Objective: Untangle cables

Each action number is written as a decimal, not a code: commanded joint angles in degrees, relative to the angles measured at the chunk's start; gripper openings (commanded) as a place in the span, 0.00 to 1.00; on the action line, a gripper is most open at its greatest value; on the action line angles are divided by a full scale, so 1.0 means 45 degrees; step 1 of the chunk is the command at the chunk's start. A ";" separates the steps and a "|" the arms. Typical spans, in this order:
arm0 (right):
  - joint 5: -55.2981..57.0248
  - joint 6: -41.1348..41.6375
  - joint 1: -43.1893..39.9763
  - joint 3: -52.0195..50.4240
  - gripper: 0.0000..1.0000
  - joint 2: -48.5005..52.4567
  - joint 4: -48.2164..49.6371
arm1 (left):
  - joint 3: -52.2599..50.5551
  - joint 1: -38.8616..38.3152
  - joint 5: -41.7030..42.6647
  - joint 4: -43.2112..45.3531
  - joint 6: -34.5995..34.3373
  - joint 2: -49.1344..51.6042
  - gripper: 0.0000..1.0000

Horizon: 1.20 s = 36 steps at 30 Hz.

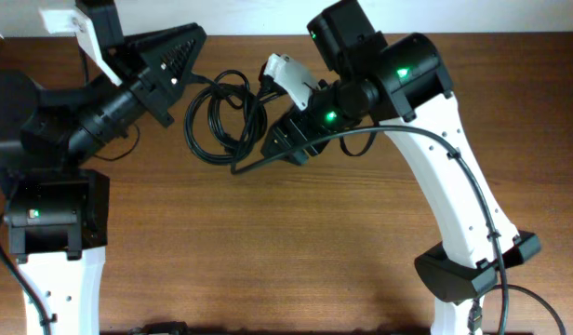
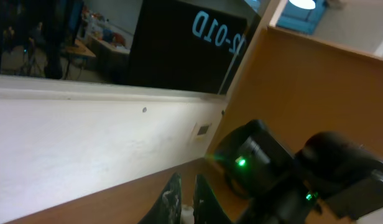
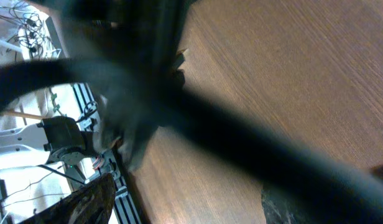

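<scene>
Closest to my right wrist lens, a black strand (image 3: 241,149) crosses the view, too blurred for me to say whether it is one of the cables. The right gripper (image 3: 188,193) is spread wide, its fingers (image 3: 92,199) at either bottom corner, with the strand passing over the gap. I cannot tell if it touches them. Further out above the table (image 1: 296,251), the cables (image 1: 223,119) hang coiled in overlapping loops between my two arms, toward the far edge. The left gripper (image 2: 189,200) sits just left of that coil, its fingers (image 2: 171,196) narrow with something small and pale between them. Whether they pinch a cable I cannot tell. Beyond it runs the white wall (image 2: 86,143).
</scene>
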 commanded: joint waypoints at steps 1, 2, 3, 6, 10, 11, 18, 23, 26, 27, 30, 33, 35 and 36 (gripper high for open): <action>-0.0607 -0.0136 0.0044 0.0155 0.78 0.0214 0.0335 | 0.0199 0.0029 -0.0486 0.0155 -0.1117 -0.0189 0.00; -0.0641 -0.0131 0.0044 0.0155 0.78 0.0219 0.0427 | 0.0199 0.0029 -0.0486 0.0087 -0.1117 -0.0189 0.00; -0.1010 -0.0131 0.0044 0.0155 0.79 0.0219 0.0544 | 0.0199 0.0029 -0.0486 -0.0029 -0.1103 -0.0189 0.00; -0.1967 -0.0131 0.0044 0.0155 0.78 0.0219 0.0733 | 0.0199 0.0029 -0.0500 -0.0185 -0.0952 -0.0189 0.01; -0.3123 -0.0126 0.0044 0.0155 0.78 0.0219 0.1127 | 0.0194 0.0029 -0.0646 -0.0447 -0.0947 -0.0189 0.02; -0.3468 -0.0131 0.0044 0.0155 0.78 0.0219 0.1229 | 0.0194 0.0029 -0.0777 -0.0583 -0.0869 -0.0189 0.01; -0.3662 -0.0131 0.0039 0.0155 0.04 0.0219 0.1554 | 0.0194 0.0029 -0.0787 -0.0709 -0.0860 -0.0165 0.02; -0.3662 -0.0131 0.0039 0.0155 0.04 0.0219 0.1744 | 0.0194 0.0029 -0.0782 -0.0957 -0.0860 -0.0165 0.44; -0.3672 -0.0121 0.0039 0.0155 0.04 0.0219 0.1778 | 0.0194 0.0029 -0.0782 -0.1977 0.0058 -0.0165 0.96; -0.3672 -0.0121 0.0039 0.0155 0.04 0.0209 0.1778 | 0.0194 0.0029 -0.0777 -0.2181 0.0267 -0.0165 0.96; -0.3716 -0.0126 0.0029 0.0160 0.04 0.0102 0.1773 | 0.0194 0.0034 -0.0787 -0.3483 0.1613 -0.0165 0.96; -0.3716 -0.0126 -0.0117 0.0160 0.04 -0.0277 0.1778 | 0.0194 0.0034 -0.0889 -0.4405 0.2642 -0.0165 0.97; -0.3823 -0.0126 -0.0452 0.0160 0.04 -0.0588 0.1758 | 0.0194 0.0034 -0.1132 -0.4575 0.2686 -0.0165 0.95; -0.4226 -0.0126 -0.0690 0.0160 0.04 -0.0767 0.1719 | 0.0194 0.0034 -0.1205 -0.4609 0.2890 -0.0165 0.95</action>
